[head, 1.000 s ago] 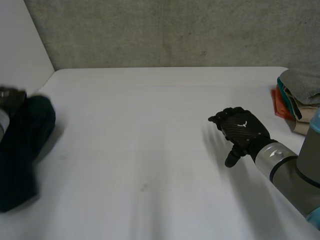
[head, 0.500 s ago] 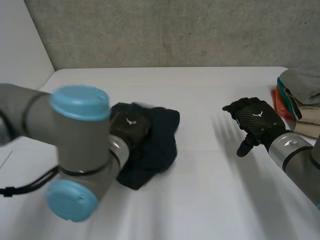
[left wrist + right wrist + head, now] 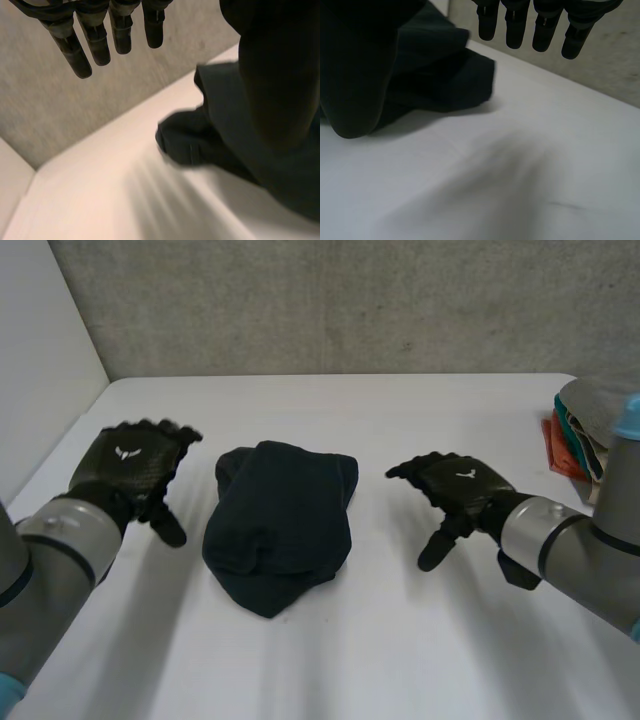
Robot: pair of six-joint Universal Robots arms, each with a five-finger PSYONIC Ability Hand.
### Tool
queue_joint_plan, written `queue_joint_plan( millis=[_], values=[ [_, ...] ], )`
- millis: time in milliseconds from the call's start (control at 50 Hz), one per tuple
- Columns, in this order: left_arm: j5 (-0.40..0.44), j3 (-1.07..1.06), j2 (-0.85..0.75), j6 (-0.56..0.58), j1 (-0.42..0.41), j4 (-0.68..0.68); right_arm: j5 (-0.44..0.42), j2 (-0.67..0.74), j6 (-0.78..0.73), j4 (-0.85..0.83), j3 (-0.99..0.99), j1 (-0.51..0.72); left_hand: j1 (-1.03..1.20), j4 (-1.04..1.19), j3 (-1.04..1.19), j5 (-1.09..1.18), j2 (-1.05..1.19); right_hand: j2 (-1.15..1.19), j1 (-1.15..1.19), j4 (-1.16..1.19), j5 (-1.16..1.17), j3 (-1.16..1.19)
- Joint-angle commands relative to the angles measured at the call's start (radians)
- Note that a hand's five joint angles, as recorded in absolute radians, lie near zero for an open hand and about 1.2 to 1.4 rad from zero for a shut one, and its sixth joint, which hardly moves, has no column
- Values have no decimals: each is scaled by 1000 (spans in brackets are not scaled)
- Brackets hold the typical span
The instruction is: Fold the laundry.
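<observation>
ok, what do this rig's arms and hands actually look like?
The left hand and right hand are black, each with a textured back that carries a small white emblem, and slim segmented fingers. Each sits on a silver wrist band. The arms are smooth grey tubes, and the right one has a light-blue cap.

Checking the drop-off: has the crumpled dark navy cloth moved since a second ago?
Yes. The dark navy cloth went from the white table's left edge to its middle.

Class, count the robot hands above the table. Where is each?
2. The left hand is left of the dark cloth; the right hand is right of it.
</observation>
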Motion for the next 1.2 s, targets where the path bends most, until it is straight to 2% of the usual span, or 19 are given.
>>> queue_joint_plan(
  millis=[20, 260, 280, 300, 340, 360, 380, 400, 440, 560, 640, 740, 860, 980, 1060, 1120, 1160, 1180, 1200],
  values=[
    [74, -75, -82, -101, 61, -7, 17, 72, -30, 11, -99, 94, -18, -28, -36, -51, -32, -32, -49, -31, -50, -30],
    [159, -1, -306, -323, 21, 2, 66, 257, -107, -152, -218, 247, 6, -4, -13, -27, -9, -32, -49, -31, -50, -30],
    [163, 11, -316, -332, 18, 2, 68, 267, -110, -169, -220, 254, 73, 64, 55, 40, 59, -32, -49, -31, -50, -30],
    [165, 37, -329, -350, 10, 2, 75, 283, -114, -204, -221, 267, 292, 282, 273, 259, 277, -32, -49, -31, -50, -30],
    [163, 69, -339, -366, 4, 2, 91, 297, -120, -239, -226, 278, 569, 559, 550, 536, 554, 26, 9, 26, 8, 28],
    [162, 88, -340, -372, 4, 2, 100, 302, -123, -256, -231, 283, 718, 709, 700, 685, 704, 172, 155, 173, 155, 174],
    [153, 132, -336, -382, 6, 3, 115, 304, -131, -287, -244, 289, 1100, 1091, 1082, 1067, 1086, 650, 633, 651, 633, 653],
    [148, 155, -333, -384, 7, 3, 123, 302, -137, -307, -255, 290, 1203, 1193, 1184, 1170, 1188, 943, 926, 943, 925, 945],
    [119, 244, -310, -382, 18, 6, 144, 285, -145, -348, -296, 290, 1204, 1194, 1185, 1171, 1189, 1189, 1172, 1190, 1171, 1191],
    [35, 506, -231, -324, 26, 14, 262, 193, -153, -478, -404, 272, 1204, 1194, 1185, 1171, 1189, 1190, 1173, 1190, 1172, 1192],
    [42, 672, -210, -261, 23, 40, 335, 112, -145, -632, -421, 252, 1204, 1194, 1185, 1171, 1189, 1190, 1173, 1190, 1172, 1192],
    [87, 749, -217, -185, -14, 32, 280, 8, -116, -692, -332, 251, 1204, 1194, 1185, 1171, 1189, 1190, 1173, 1190, 1172, 1192],
    [108, 627, -214, -103, -22, 23, 181, -68, -157, -597, -179, 235, 1204, 1194, 1185, 1171, 1189, 1190, 1173, 1190, 1172, 1192],
    [119, 349, -225, -57, -36, 23, 135, -52, -320, -341, -13, 214, 1204, 1194, 1185, 1171, 1189, 1190, 1173, 1190, 1172, 1192],
    [154, 235, -276, -36, -70, 58, 143, 12, -438, -195, 49, 206, 803, 793, 784, 770, 788, 1190, 1173, 1190, 1172, 1192],
    [153, 212, -316, -7, -79, 88, 174, 44, -464, -164, 50, 197, 471, 462, 453, 438, 457, 1190, 1173, 1190, 1172, 1192],
    [142, 214, -326, 4, -76, 86, 195, 47, -449, -176, 44, 188, 286, 276, 268, 253, 272, 1032, 1015, 1033, 1015, 1034],
    [124, 217, -323, 9, -73, 72, 218, 44, -424, -190, 33, 182, 178, 168, 159, 145, 163, 609, 592, 610, 592, 612],
    [113, 215, -317, 9, -71, 63, 227, 41, -411, -193, 27, 178, 162, 152, 144, 129, 148, 335, 318, 336, 317, 337]
  ],
)
